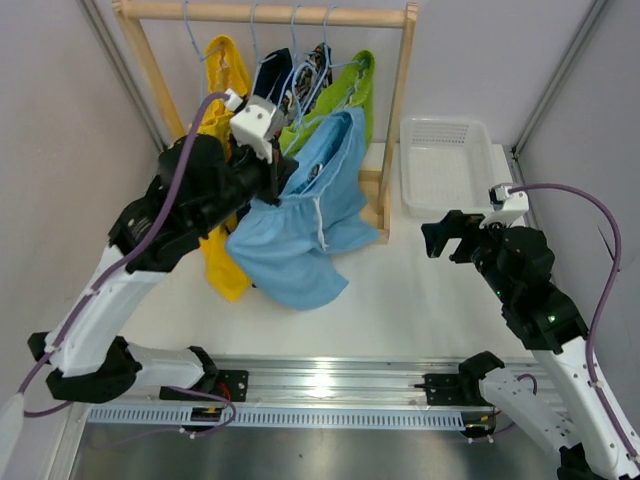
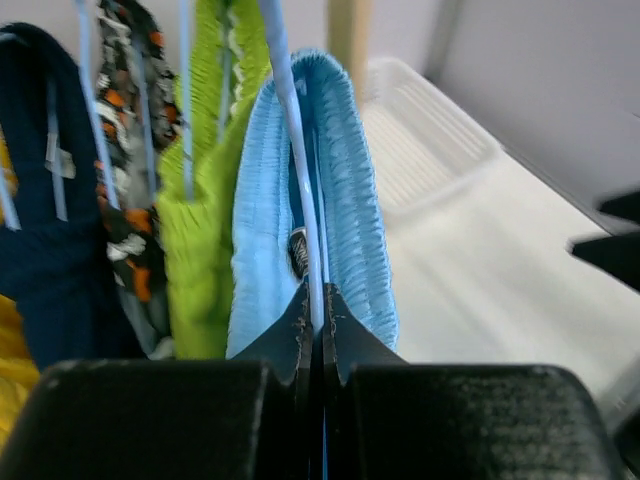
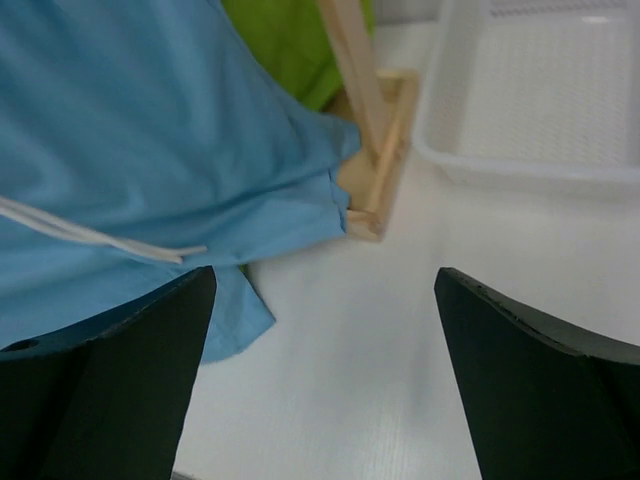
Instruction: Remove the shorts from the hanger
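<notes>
Light blue shorts [image 1: 300, 225] hanging at the right side of the wooden rack [image 1: 265, 12], in front of the lime green shorts [image 1: 347, 95], draping down and forward over the white table [image 1: 400, 290], with the white drawstring [image 3: 90, 235] lying across the fabric. Further left along the rail, hanging on thin hangers: orange-black-white patterned shorts [image 1: 318, 62], navy shorts [image 1: 270, 72] and yellow shorts [image 1: 222, 70]. Left gripper [image 2: 315, 305] reaching into the light blue waistband, fingertips pressing together on the wire of the blue hanger [image 2: 290, 150], gathered elastic bulging on both sides of it. Not possible to tell whether that hanger's hook is sitting on the rail. Right gripper [image 3: 320, 340] hovering high over the table, well apart from the rack, fingers [image 3: 110, 380] standing spread wide and holding nothing, facing the hem of the light blue pair and the rack's wooden foot. White plastic basket [image 1: 445, 123] sitting on the table just right of the rack.
</notes>
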Available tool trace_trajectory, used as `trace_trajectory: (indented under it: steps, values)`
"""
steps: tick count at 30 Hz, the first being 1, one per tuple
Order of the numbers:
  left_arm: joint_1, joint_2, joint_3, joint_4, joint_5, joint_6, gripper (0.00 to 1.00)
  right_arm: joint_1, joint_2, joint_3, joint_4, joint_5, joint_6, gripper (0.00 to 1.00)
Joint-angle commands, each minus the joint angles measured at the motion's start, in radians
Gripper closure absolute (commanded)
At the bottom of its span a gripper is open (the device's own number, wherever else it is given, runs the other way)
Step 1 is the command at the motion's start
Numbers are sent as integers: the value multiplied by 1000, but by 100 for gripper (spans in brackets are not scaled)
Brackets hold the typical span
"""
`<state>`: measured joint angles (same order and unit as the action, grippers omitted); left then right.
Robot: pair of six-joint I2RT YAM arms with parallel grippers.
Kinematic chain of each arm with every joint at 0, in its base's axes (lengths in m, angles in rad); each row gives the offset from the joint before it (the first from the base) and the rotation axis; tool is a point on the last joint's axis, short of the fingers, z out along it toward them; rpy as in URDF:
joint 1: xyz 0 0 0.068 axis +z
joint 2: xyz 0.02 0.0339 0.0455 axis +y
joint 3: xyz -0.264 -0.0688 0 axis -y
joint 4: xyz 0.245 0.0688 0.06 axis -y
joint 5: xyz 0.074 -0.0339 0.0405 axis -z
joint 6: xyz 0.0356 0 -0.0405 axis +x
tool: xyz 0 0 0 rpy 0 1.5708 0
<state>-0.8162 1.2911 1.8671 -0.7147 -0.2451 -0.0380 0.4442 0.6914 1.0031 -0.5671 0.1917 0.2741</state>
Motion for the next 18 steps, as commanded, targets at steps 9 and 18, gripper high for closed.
trace_trajectory:
  steps: [9,18]
  values:
    - [-66,-253,7,-110,453,-94,100,8,8,81,306,-440,17,0]
    - [-66,-311,11,-101,589,-158,100,11,43,97,357,-434,42,0]
